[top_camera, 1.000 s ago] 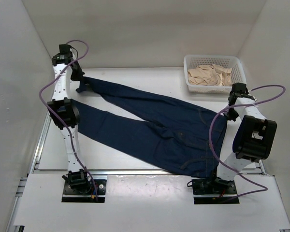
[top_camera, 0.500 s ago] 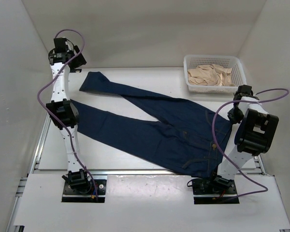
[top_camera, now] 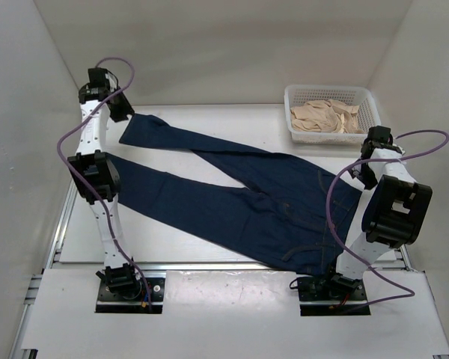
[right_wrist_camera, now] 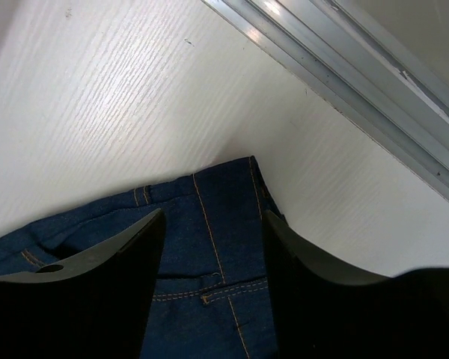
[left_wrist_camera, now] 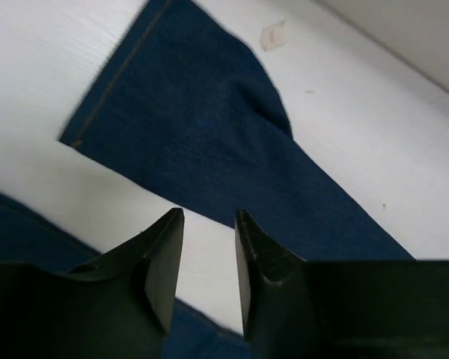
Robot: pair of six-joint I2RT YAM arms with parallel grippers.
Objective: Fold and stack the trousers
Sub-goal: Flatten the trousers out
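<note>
Lying flat on the table [top_camera: 179, 243], the trousers [top_camera: 239, 202] point their legs toward 10 o'clock and their waist toward 4. The left gripper [left_wrist_camera: 209, 215] hovers over a leg end, fingers slightly apart and empty. The right gripper [right_wrist_camera: 213, 213] hangs over the waist corner, fingers apart.

No readable text, label, brand, number or sign appears in any view.

The right arm [top_camera: 393, 208] seemingly hides part of the trousers [top_camera: 232, 203].
</note>
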